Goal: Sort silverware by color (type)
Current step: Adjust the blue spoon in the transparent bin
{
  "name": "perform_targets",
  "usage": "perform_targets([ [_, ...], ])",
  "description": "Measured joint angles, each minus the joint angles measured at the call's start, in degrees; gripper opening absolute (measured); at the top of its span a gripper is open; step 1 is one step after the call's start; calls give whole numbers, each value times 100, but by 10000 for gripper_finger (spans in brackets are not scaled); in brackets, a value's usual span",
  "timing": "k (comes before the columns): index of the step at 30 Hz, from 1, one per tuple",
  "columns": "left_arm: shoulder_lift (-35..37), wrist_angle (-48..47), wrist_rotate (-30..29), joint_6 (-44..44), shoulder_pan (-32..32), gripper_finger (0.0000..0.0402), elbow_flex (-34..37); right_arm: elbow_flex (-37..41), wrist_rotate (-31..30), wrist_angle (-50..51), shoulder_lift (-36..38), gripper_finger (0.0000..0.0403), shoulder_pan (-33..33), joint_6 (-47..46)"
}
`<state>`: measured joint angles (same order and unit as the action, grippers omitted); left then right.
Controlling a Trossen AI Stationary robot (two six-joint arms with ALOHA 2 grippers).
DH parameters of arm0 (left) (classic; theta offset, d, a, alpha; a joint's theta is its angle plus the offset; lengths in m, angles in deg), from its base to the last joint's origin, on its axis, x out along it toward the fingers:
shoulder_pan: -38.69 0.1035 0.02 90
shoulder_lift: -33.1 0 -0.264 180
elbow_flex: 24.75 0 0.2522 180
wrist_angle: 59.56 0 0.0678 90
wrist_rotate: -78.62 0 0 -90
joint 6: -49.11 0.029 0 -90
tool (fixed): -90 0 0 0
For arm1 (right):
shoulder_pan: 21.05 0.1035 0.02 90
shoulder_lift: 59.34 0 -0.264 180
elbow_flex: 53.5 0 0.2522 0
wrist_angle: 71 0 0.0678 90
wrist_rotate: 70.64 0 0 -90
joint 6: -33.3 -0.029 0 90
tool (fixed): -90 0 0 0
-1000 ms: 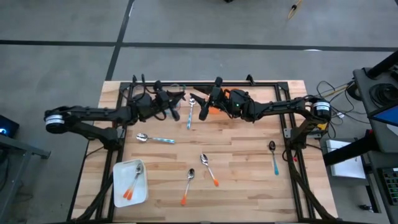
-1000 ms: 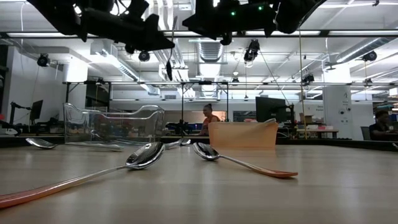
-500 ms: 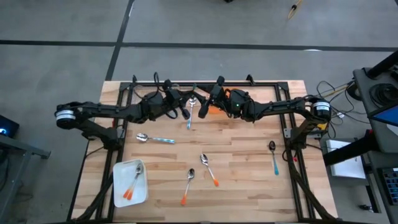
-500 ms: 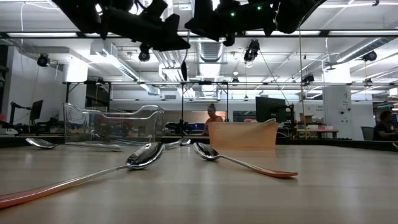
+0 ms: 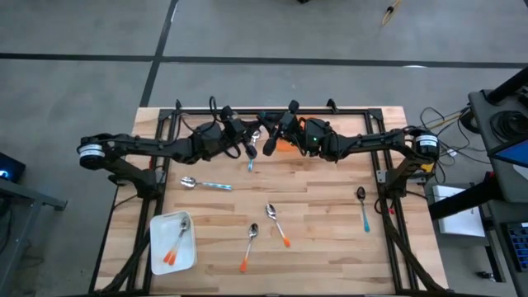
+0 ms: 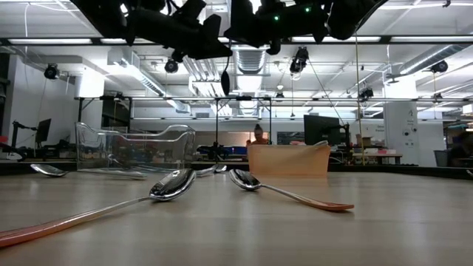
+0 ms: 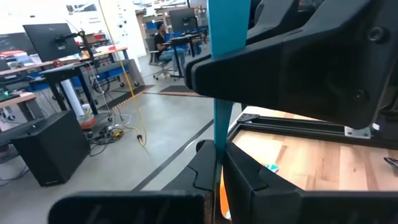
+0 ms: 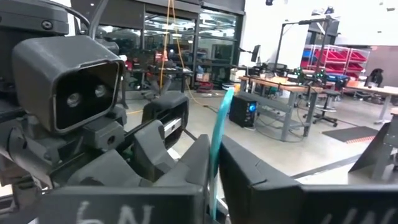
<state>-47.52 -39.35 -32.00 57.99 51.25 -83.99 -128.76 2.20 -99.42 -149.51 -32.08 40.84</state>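
Table (image 5: 330, 247), wood, fills the middle of the high view. The two arms meet at its upper centre.

Left gripper (image 7: 217, 163): jaws closed narrow on the handle of a teal-handled spoon (image 8: 219, 124). Right gripper (image 8: 213, 163): jaws also pinched onto that same handle. The spoon hangs upright between them, clear of the table, with its dark bowl low.

White tray (image 5: 157, 247) sits at lower left. A clear tub (image 6: 133, 148) and a tan box (image 6: 288, 159) stand at the far edge.

Handling, as we judge it: the spoons are light, stiff, smooth and not fragile. The thin handle could swivel in a pinch, so we would take it mid-handle, flat faces against the jaws.

Count as seen:
- Orange handles, four: two in the tray (image 5: 175, 244) and two loose at lower centre (image 5: 277, 224) (image 5: 250, 246).
- Light-blue handles, two: one at left centre (image 5: 206, 185) and one partly hidden under the grippers (image 5: 250, 161).
- Teal handles, two: the held one and one at the right edge (image 5: 363, 208).

That makes eight in view. Any more are hidden from us.
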Motion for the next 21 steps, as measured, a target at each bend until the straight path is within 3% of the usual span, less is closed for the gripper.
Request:
perform_targets([
  [8, 2, -11, 7, -27, -2, 2, 7, 0, 7, 31, 4, 9, 2, -9],
  [21, 13, -119, 13, -149, -15, 56, 13, 0, 64, 244, 86, 9, 2, 75],
])
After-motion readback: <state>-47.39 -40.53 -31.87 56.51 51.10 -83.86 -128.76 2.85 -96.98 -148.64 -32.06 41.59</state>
